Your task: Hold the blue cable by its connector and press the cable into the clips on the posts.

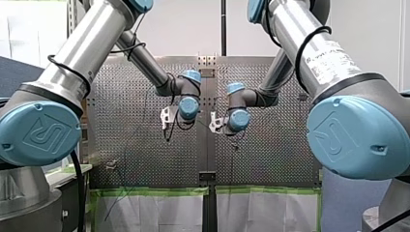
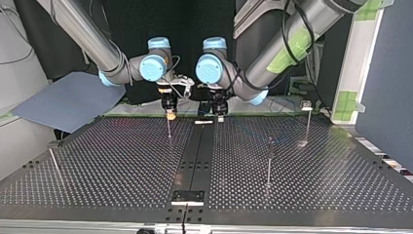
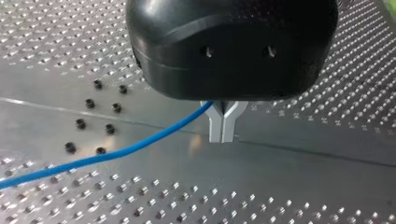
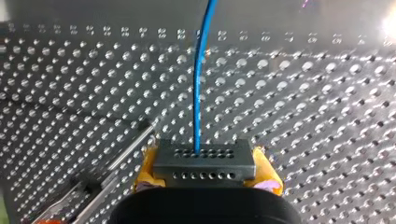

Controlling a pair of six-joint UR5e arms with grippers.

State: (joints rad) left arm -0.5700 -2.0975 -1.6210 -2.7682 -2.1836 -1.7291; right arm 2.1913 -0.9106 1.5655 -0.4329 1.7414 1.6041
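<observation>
Though top view hides grips, wrist views show right hand (image 4: pixel 206 173) clamping connector (image 4: pixel 205 158), left hand (image 3: pixel 222 127) pinching cable (image 3: pixel 116 151).

The thin blue cable (image 4: pixel 198 84) runs straight out of its connector (image 4: pixel 204 161), a dark block with rows of small holes, clamped in my right hand (image 4: pixel 208 176). A slim upright post (image 2: pixel 169 134) stands just beside the connector.

Blue sheet (image 2: pixel 68 100) beside perf. table (image 2: pixel 122 161); green tape (image 2: pixel 347 102) behind.
</observation>
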